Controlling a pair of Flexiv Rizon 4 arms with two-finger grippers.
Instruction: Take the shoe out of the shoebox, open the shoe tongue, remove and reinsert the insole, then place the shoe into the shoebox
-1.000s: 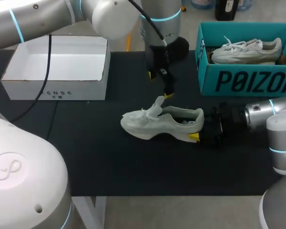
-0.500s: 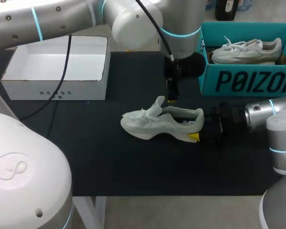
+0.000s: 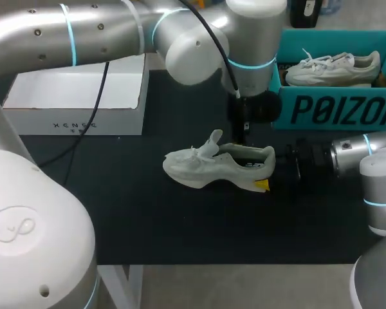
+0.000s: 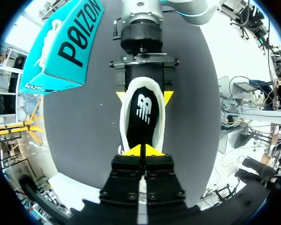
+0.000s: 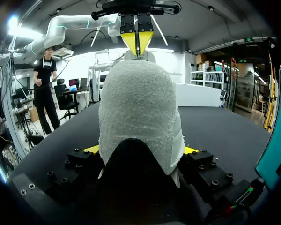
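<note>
Gripping shoe heel: right end effector (left end effector pinched above)

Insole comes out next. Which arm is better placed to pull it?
Left. The left gripper hangs shut right over the black insole in the opening of the pale grey shoe, while the right gripper is shut on the heel, bracing it.

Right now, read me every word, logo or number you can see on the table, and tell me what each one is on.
"POIZON", its first O slashed: large dark letters on the side of the teal box.
"NB", a white slanted logo: on the black insole inside the shoe, seen in the left wrist view.
Small dark print on the front of the white box: "XENSE", with small Chinese characters below.
No numbers can be read.
</note>
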